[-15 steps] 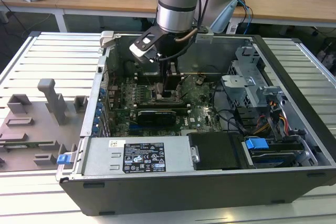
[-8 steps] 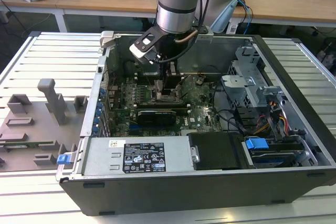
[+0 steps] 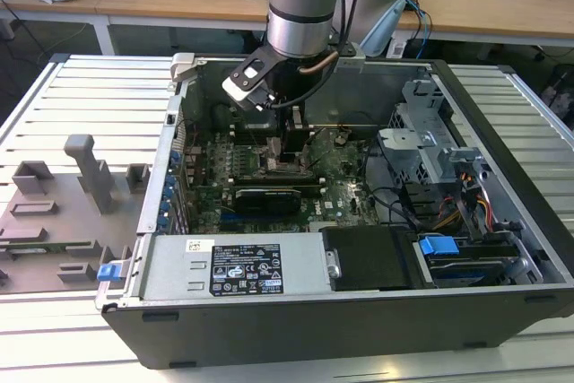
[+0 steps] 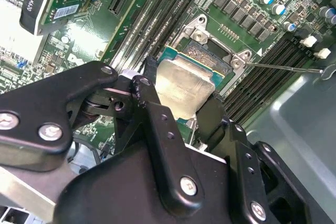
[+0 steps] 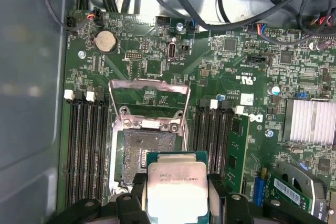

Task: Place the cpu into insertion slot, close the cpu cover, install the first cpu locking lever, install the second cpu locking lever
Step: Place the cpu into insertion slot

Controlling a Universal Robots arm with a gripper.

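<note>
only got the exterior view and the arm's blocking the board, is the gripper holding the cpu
Observer: Yes. In the first wrist view the black fingers are shut on the flat square silver-grey cpu.
Operator: is the cover out of the way
Observer: The thin silver metal cpu cover stands flipped open at one edge of the square black insertion slot.
Operator: chip seated
Observer: Not seated. In both wrist views it overlaps one edge of the slot, with part of the dark centre uncovered.
</note>
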